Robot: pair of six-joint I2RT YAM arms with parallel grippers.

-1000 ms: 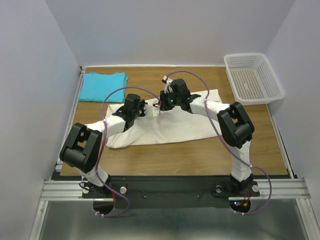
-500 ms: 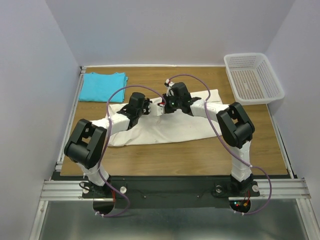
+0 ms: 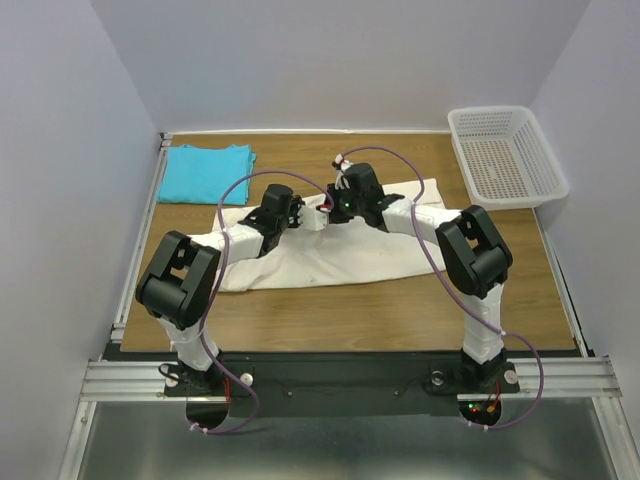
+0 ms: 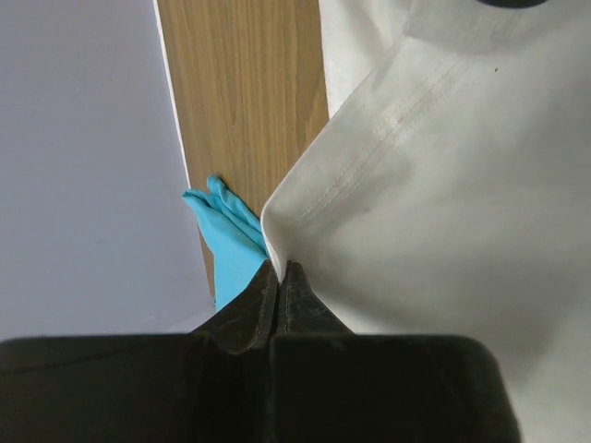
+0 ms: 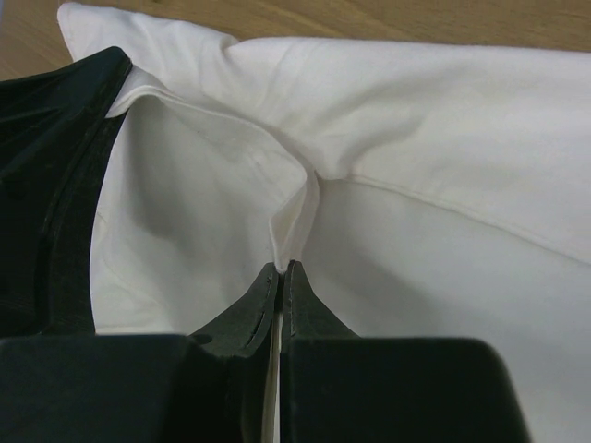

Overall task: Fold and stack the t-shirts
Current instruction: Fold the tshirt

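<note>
– What have the two pincers got hold of?

– Cloth, both of them. The left gripper [image 4: 279, 269] has its fingers pressed together on a hemmed corner of the cream shirt [image 4: 443, 185]. The right gripper [image 5: 283, 269] is nipped tight on a thin raised fold of the same shirt, with the fabric peaking up just above its tips.

– Where are they from where you stand?

– Nearly nose to nose. They meet over the shirt's far edge, about mid-table, the left one [image 3: 303, 217] coming in from the left and the right one [image 3: 328, 208] from the right.

– How many shirts are there?

– Two. The cream one [image 3: 330, 255] is the big one. It lies across the middle of the table [image 3: 380, 300] with its long axis running left to right, the right end sitting a bit farther back. It's soft and rumpled, doubled over on itself, with stitched hems showing.

– And the other?

– The turquoise shirt [image 3: 205, 172] is smaller and lies flat and tidy in the far left corner. It's wider than it is deep and sits apart from the cream one.

– Anything else?

– One white perforated basket [image 3: 505, 160] sits at the far right, away from both shirts.
</note>
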